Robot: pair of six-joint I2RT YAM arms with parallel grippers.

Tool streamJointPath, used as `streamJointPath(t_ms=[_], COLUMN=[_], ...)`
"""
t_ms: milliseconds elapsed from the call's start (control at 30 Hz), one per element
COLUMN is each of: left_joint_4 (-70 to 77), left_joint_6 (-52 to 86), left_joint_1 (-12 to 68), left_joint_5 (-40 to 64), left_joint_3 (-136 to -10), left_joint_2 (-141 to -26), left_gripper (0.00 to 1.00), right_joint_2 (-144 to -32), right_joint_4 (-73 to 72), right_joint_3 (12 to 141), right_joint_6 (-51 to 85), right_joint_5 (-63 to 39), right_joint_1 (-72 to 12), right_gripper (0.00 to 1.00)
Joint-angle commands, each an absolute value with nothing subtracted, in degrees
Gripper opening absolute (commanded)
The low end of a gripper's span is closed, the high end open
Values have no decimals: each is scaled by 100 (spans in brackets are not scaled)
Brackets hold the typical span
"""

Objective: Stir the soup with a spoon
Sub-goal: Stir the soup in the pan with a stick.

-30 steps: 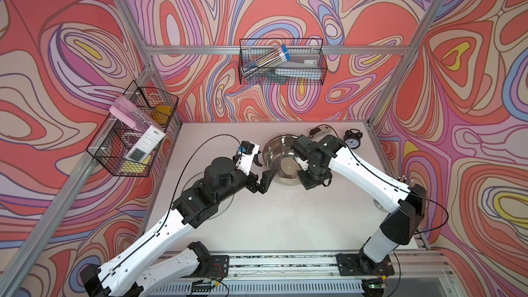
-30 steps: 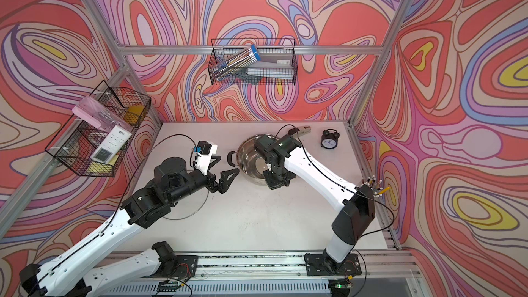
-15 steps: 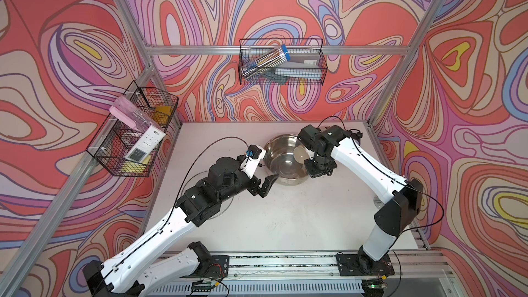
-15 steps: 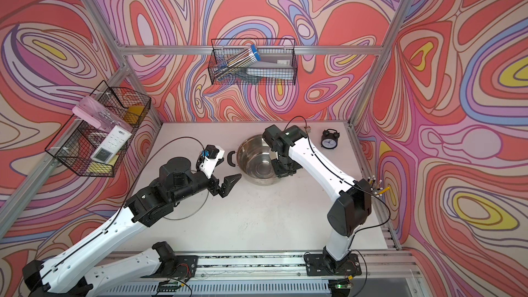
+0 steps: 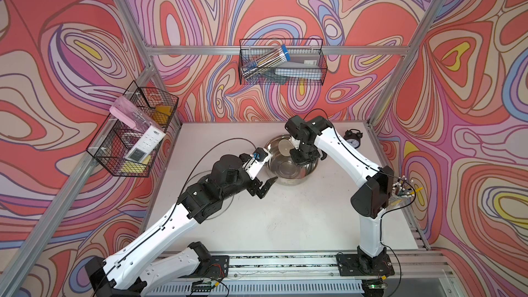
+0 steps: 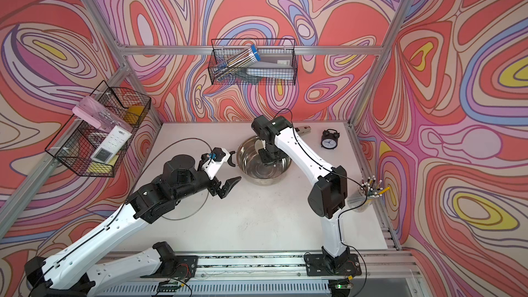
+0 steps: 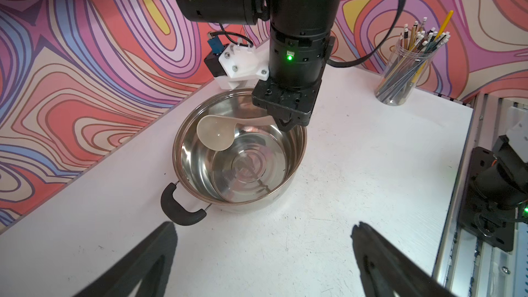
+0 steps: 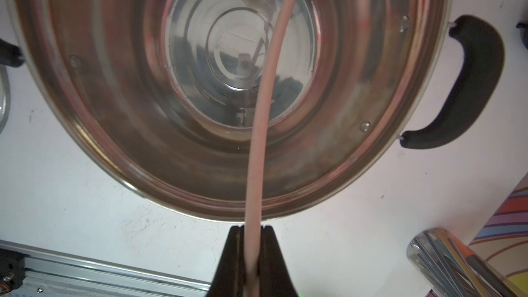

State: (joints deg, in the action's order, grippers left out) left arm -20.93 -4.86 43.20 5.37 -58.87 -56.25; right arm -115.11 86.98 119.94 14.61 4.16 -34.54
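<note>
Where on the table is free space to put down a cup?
Most room: the table front, between the left arm and right arm, from pot to rail. Also the back left corner, behind the left pincer. Crowded: the pot, where the right pincer holds the ladle; clock and jar on the right.

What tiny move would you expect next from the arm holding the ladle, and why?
Probably sweep the ladle around inside the pot: the right gripper is shut on its handle, and its bowl sits inside the pot, near one wall.
</note>
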Motion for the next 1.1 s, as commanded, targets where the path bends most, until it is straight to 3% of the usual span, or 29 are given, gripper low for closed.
streamJointPath(t_ms=[0,367,633,1067], left_joint_4=[-2158,-1986,-1911,-1907], left_joint_6=[-614,-550,-529,-423], left_joint_1=[4359,4358,4359,4359], left_joint_5=[492,410,438,396], left_joint_3=[-6029,-5998,-5958,-6046], left_joint_2=[-5668,-5760,-5835,-5849], left_gripper=[99,99,99,99], right_joint_2=[-11528,-10594,-9899,-10071], right_joint_4=[8901,8908,9065,8954], right_joint_3=[12114,11049,10253,10402], right_joint_6=[1485,1860,2088,1800], right_joint_5=[236,310,941,1578], right_joint_1=[-3691,-4113,-4113,-3598], right_gripper=[0,0,0,0])
